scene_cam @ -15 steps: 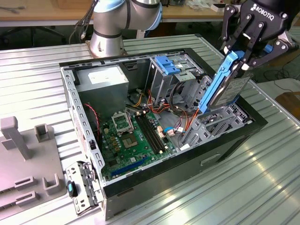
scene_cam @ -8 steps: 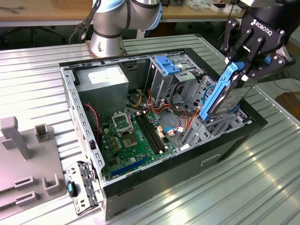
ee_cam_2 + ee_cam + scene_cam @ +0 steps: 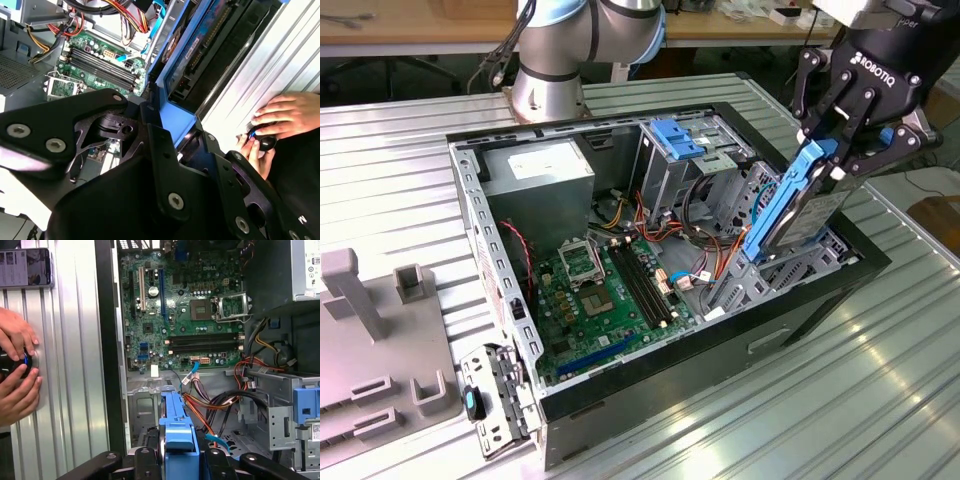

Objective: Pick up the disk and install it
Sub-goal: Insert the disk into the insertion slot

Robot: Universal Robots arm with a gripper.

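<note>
My gripper (image 3: pixel 845 150) had its fingers (image 3: pixel 865 105) clamped on the upper end of the disk (image 3: pixel 790 205), pinching it by its blue rail. The disk hung steeply tilted, its lower end down at the grey drive cage (image 3: pixel 750 275), at the exterior view's right of the open computer case (image 3: pixel 470 230). With so short a hold on one end, I judged the disk could pivot or slip between the pads. Coming in at that tilt, the rails might jam against the cage walls. The orange and black cables (image 3: pixel 705 210) just beside the bay could be caught or pinched under it. There was white lettering on the gripper body, a white label on the power supply (image 3: pixel 545 160) and fine print on the motherboard (image 3: pixel 190 305); I read none of it off.
</note>
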